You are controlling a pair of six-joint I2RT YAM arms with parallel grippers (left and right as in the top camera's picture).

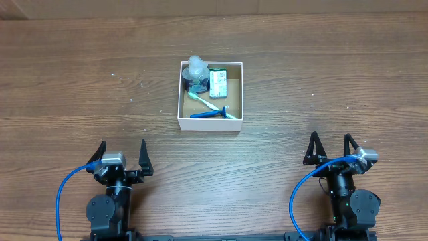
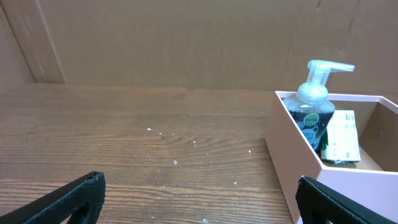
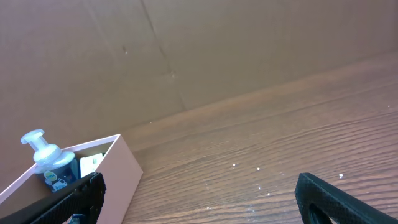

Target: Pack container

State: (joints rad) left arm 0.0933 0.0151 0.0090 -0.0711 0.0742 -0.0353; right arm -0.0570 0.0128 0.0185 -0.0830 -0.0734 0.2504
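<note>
Shallow, square, white-walled cardboard container (image 1: 208,124) being shown at the middle of a brown wooden table (image 1: 67,80).

The left gripper (image 1: 122,144) is being held wide open, nothing gripped; well apart from both arms, the container is being occupied by a clear pump bottle (image 1: 196,73), a green-and-white packet (image 1: 217,84), a pale toothbrush (image 1: 204,100) and a blue razor (image 1: 210,114); the right gripper (image 1: 330,137) is being held equally open and empty.

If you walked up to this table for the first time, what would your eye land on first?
The white container sits centred on the table, holding a pump bottle, a green packet, a toothbrush and a blue razor. The left gripper and right gripper rest at the near edge, well clear of it, jaws wide open and empty.
</note>
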